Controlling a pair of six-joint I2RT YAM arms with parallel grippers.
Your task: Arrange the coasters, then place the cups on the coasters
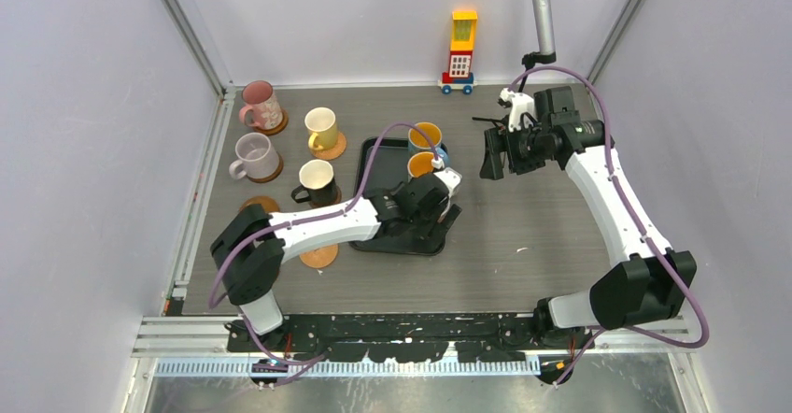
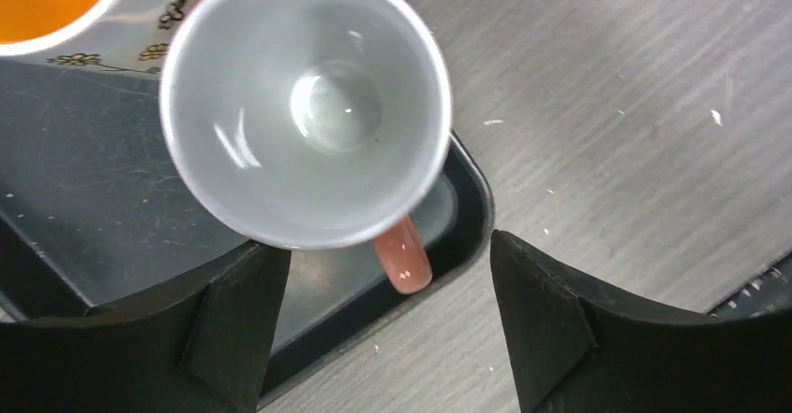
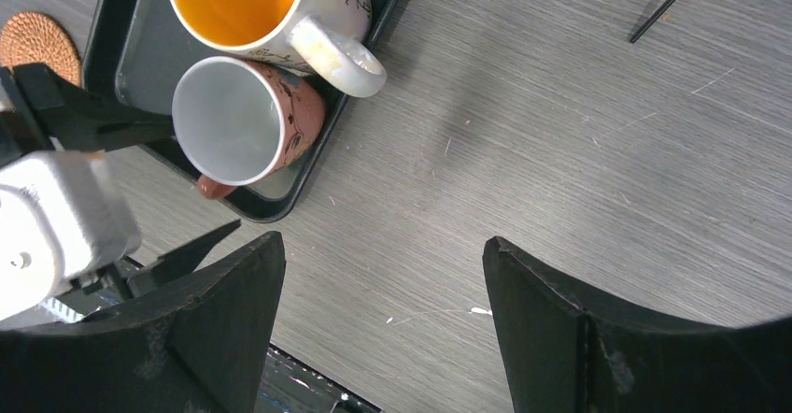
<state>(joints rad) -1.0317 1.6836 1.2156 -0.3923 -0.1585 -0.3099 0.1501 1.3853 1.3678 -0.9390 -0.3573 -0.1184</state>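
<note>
Four cups stand on coasters at the left: pink (image 1: pixel 260 105), pale yellow (image 1: pixel 321 128), lilac (image 1: pixel 254 156) and black (image 1: pixel 316 181). Two bare coasters (image 1: pixel 264 205) (image 1: pixel 319 256) lie beside my left arm. In the black tray (image 1: pixel 378 165) are a blue cup (image 1: pixel 425 135), a white-patterned cup (image 1: pixel 422 163) and a salmon cup (image 2: pixel 305 105). My left gripper (image 2: pixel 388 310) hangs open right over the tray's near right corner. The salmon cup's handle (image 2: pixel 403 256) points into the gap between its fingers, untouched. My right gripper (image 3: pixel 383 282) is open above bare table, right of the tray.
A yellow-red toy block tower (image 1: pixel 459 50) stands at the back edge. A grey post (image 1: pixel 540 11) rises behind my right arm. Walls close in the table on three sides. In the right wrist view a woven coaster (image 3: pixel 37 39) lies left of the tray (image 3: pixel 140 49).
</note>
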